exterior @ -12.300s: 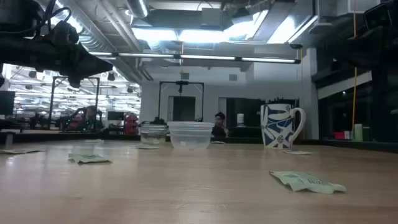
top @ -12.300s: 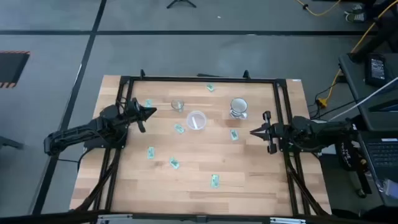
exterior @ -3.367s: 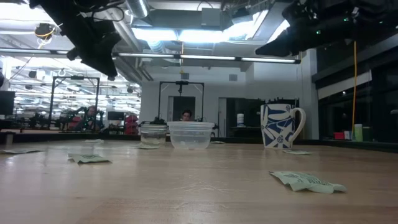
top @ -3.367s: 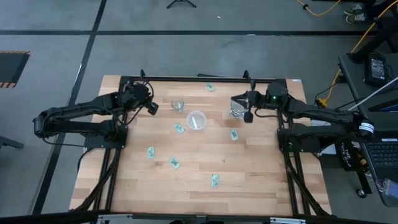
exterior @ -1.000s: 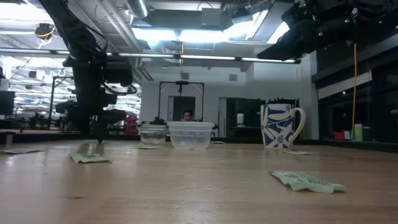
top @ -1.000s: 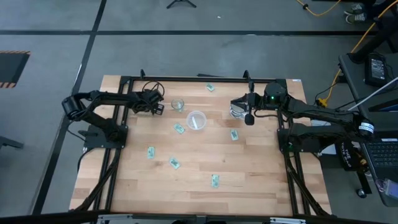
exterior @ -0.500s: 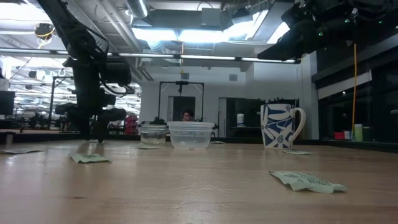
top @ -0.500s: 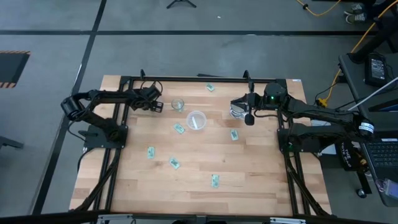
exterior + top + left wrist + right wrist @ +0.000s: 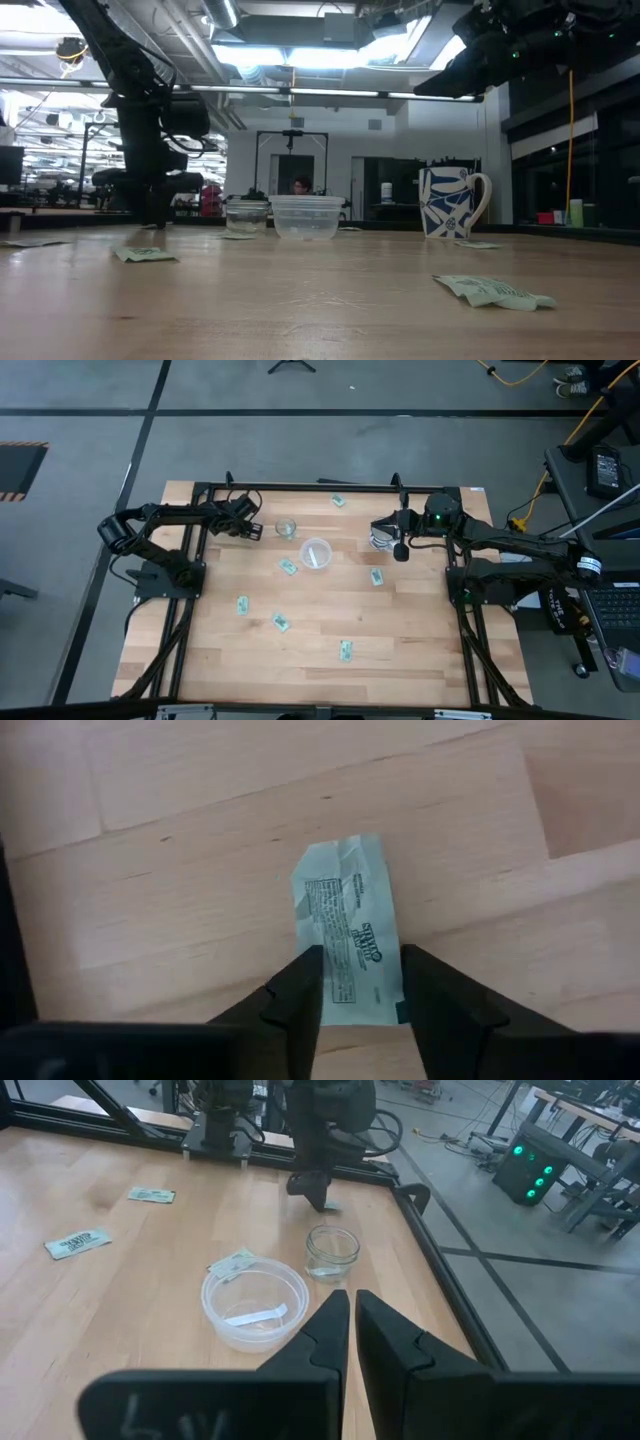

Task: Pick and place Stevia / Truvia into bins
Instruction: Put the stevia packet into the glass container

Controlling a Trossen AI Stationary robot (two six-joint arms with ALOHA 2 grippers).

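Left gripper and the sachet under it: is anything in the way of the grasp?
Nothing visible. The left gripper is down at the table, one finger on each side of the sachet, which lies flat on bare wood.

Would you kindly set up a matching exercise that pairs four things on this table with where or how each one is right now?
Things:
1. left gripper
2. right gripper
3. wide whitish cup
4. mug

States:
A. holds one sachet
B. stands under the right arm
C. fingers either side of a sachet lying on the table
D. shut, up in the air

Pairs: 1-C, 2-D, 3-A, 4-B
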